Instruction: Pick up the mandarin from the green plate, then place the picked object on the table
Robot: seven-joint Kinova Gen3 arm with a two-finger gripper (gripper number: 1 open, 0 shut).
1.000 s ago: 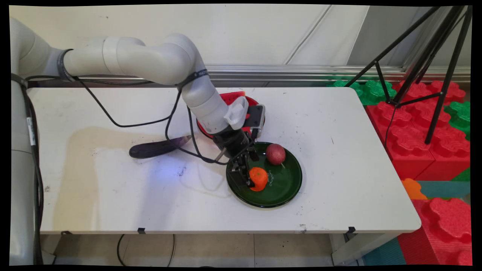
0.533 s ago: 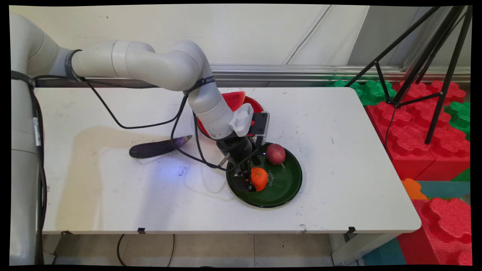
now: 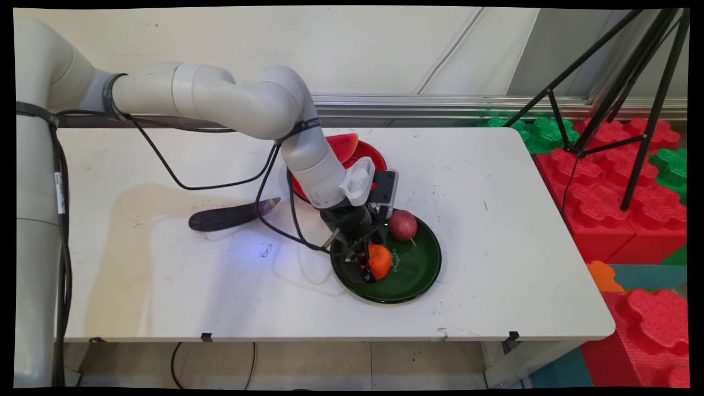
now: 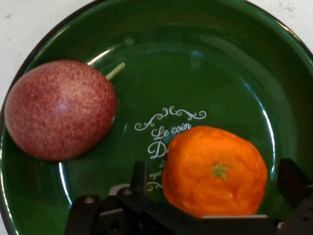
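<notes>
Since a second ago the arm's wrist has come down a little, and the orange sits almost where it did.

From the main view, the gripper (image 3: 367,265) is down at the left part of the green plate (image 3: 423,275), right against the left side of the orange (image 3: 380,260). A speckled red fruit (image 3: 402,225) lies on the plate's far edge, apart from the orange. Just beyond, partly behind the wrist, is a red plate (image 3: 369,153) with a watermelon slice (image 3: 343,144). A dark aubergine (image 3: 228,215) lies further left on the white table (image 3: 522,220).

From the hand view, the gripper (image 4: 215,198) has the orange (image 4: 215,169) close in front of it, resting on the green plate (image 4: 220,63) beside the white lettering. The speckled red fruit (image 4: 58,110) lies off to the upper left of this picture, stalk toward the plate's middle. The pincer is still open, not clamped on the orange.
</notes>
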